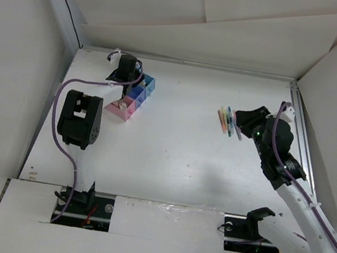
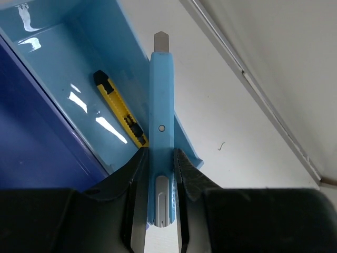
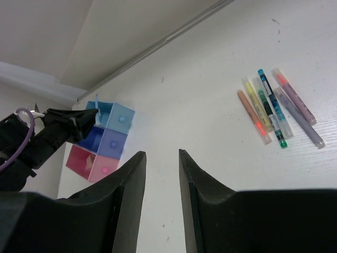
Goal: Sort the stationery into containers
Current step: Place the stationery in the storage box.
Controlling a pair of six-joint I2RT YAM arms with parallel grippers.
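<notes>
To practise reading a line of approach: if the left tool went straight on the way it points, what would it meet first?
The blue cutter in the left tool would probably touch the side wall of the light-blue bin first; depth is unclear.

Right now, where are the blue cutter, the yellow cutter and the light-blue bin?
Blue cutter [image 2: 160, 105]: left wrist view, mid-body.
Yellow cutter [image 2: 120, 109]: left wrist view, mid-body.
Light-blue bin [image 2: 52, 68]: left wrist view, bare inner wall.
</notes>
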